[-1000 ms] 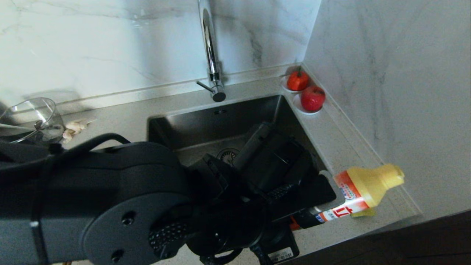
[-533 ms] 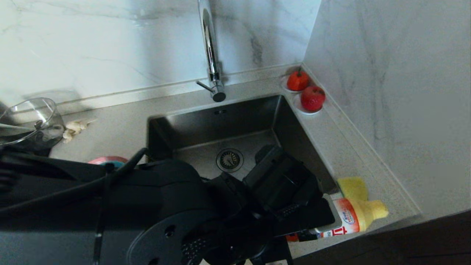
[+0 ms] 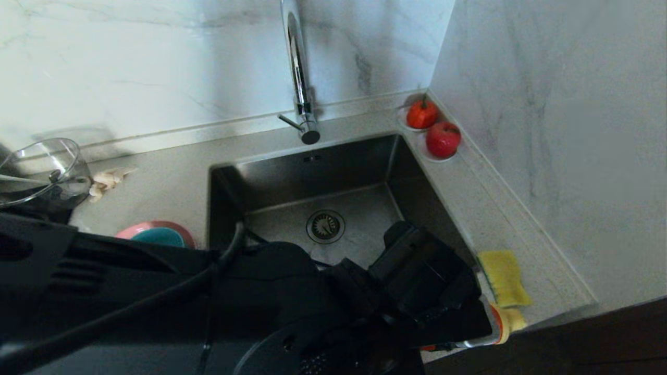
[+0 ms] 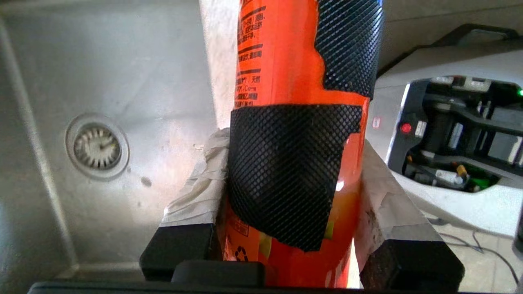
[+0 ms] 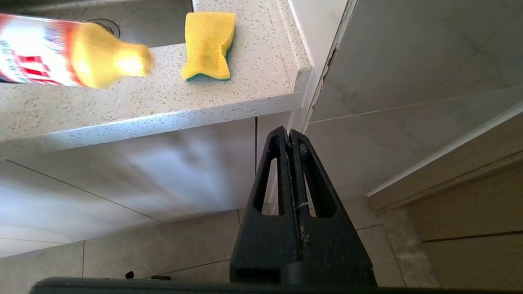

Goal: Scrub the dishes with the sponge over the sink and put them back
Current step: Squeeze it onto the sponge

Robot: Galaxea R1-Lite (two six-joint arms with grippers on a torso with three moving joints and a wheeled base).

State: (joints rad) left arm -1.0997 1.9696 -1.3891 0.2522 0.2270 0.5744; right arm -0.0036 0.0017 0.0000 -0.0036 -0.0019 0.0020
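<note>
My left gripper (image 4: 290,163) is shut on an orange detergent bottle (image 4: 282,73) with black mesh patches, holding it by its body at the sink's front right corner. Its yellow cap (image 3: 509,320) pokes out past the arm, just in front of the yellow sponge (image 3: 503,278), which lies on the counter right of the sink (image 3: 323,172). The pink plate (image 3: 180,229) with the teal bowl (image 3: 159,237) in it sits left of the sink, half hidden by my arm. My right gripper (image 5: 289,134) hangs shut below the counter edge, holding nothing.
A chrome tap (image 3: 299,78) rises behind the sink. Two white saucers with red fruit (image 3: 442,139) stand in the back right corner. A clear glass bowl (image 3: 44,166) and garlic cloves (image 3: 107,179) lie at the far left. Marble walls close the back and right.
My left arm has swung down and toward the counter's front edge with the bottle. That uncovered the drain, the sponge, and the pink plate with the teal bowl.
</note>
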